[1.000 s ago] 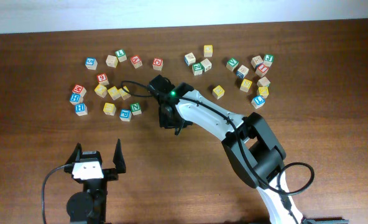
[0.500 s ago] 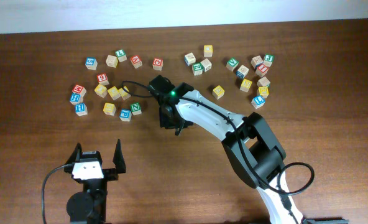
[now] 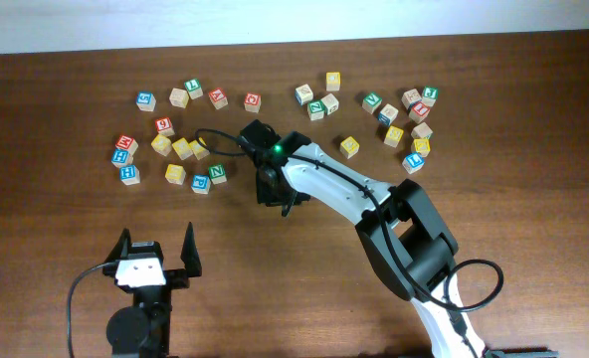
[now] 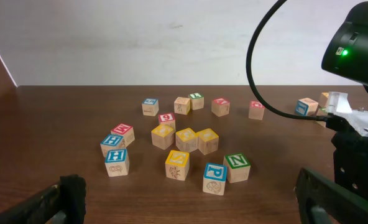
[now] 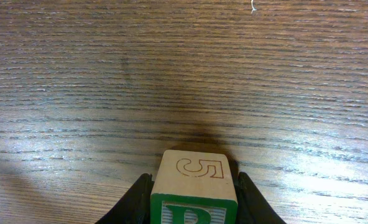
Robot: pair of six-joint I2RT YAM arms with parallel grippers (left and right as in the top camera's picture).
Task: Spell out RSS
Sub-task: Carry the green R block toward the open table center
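Observation:
My right gripper is shut on the green R cube, a wooden cube with a green-bordered face and a 5 on its side face, held close over the bare wood. In the overhead view this gripper is at the table's middle and hides the cube. Several yellow-faced cubes lie in the left cluster and the right cluster; I cannot read their letters. They also show in the left wrist view. My left gripper is open and empty near the front left.
The green N cube and a blue P cube sit at the front of the left cluster. More letter cubes spread along the back. The right arm's black cable arcs over the table.

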